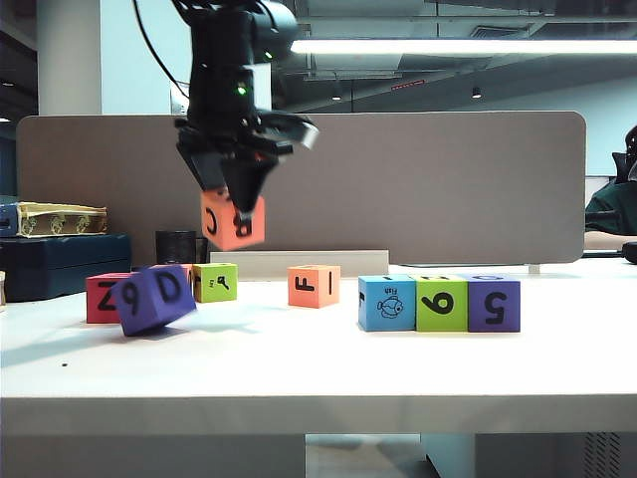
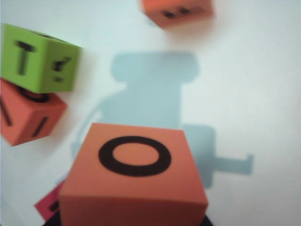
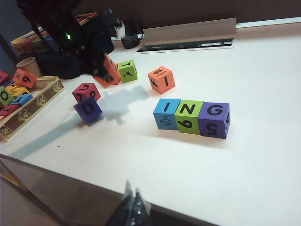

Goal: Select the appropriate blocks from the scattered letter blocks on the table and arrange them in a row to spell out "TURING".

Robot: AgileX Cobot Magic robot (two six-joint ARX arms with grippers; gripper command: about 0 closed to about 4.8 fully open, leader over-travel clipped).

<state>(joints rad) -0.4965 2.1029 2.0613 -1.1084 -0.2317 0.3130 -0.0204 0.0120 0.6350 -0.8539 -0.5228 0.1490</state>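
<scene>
Above table (image 1: 318,368), jaws clamp orange block (image 1: 234,220)

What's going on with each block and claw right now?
Left gripper: shut on matte orange cube, held above white table.
Purple cube marked D: tilted, not lying flat.
Row of blue, lime green and purple cubes: flat, touching, tops reading ING.
Right gripper: shut, empty.

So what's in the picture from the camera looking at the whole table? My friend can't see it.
The left tool holds a small matte orange cube in the air above the plain white table. A purple cube sits tilted below, and blue, lime green and purple cubes stand touching in a row at right.
</scene>
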